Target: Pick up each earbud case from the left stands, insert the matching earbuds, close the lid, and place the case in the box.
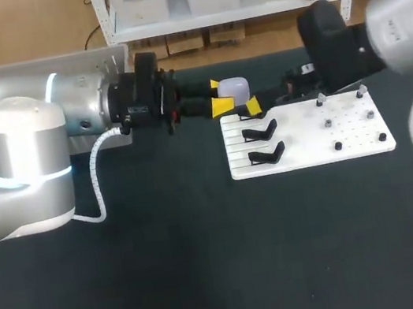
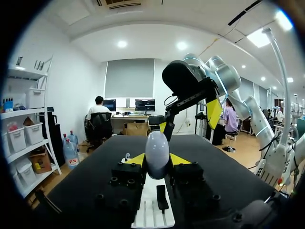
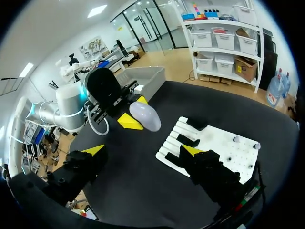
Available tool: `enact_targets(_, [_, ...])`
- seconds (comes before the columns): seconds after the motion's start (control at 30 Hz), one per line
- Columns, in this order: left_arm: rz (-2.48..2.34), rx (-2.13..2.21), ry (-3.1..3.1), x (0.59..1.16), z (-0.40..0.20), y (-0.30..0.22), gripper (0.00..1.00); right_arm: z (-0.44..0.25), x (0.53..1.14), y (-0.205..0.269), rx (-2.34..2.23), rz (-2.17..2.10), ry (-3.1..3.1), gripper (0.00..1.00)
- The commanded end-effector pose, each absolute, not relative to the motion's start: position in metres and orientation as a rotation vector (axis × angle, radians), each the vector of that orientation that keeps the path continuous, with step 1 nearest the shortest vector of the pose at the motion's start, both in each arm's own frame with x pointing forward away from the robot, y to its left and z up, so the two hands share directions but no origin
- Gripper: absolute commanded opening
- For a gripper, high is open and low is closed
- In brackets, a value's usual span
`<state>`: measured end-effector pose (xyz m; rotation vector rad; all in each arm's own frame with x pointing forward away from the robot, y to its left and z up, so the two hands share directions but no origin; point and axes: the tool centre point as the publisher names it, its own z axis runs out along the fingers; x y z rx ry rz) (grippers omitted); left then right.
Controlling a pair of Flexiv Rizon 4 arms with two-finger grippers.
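- The earbud case (image 1: 234, 87), a pale, smooth, rounded shell, hangs just off the far left corner of the white stand board (image 1: 357, 145), raised above the black table (image 1: 210, 266) and not resting on any stand.
- The left gripper (image 1: 219, 95) has it pinched, one yellow tip pressed to each side; in the left wrist view the case (image 2: 157, 151) stands upright between those tips, with the board's (image 2: 151, 215) slotted end lying below it.
- The right gripper (image 3: 143, 150) hangs over the board's far edge, its fingers spread wide with nothing between them. In the right wrist view the case (image 3: 145, 116) sits ahead of it and apart from it.
- In the head view one yellow fingertip (image 1: 252, 105) of the right gripper lies close beside the case, by the board's far left corner.
- On the board's left part stand black stands (image 1: 261, 130), the two plainly visible ones bare. Its right part carries small dark pegs (image 1: 328, 123).
- The grey box (image 1: 78, 59) sits well to the left of the board, at the table's far side, partly hidden by the left arm (image 1: 30, 153).
- The right arm (image 1: 398, 16) comes in past the board's far right corner.
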<state>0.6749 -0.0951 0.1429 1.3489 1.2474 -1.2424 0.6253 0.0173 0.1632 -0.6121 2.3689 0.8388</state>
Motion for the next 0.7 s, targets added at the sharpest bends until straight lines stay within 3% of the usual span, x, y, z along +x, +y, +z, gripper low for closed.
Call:
enact_targets(0.03, [-1.244,1.351,1.246,0.676,0.142,-0.095,0.00,0.157,0.640,0.025,-0.650,0.948,2.347,1.00])
enact_targets(0.7, [-1.244,1.351,1.246,0.676,0.142,-0.095,0.00,0.141,0.665,0.030,-0.613,0.966,2.369,1.00])
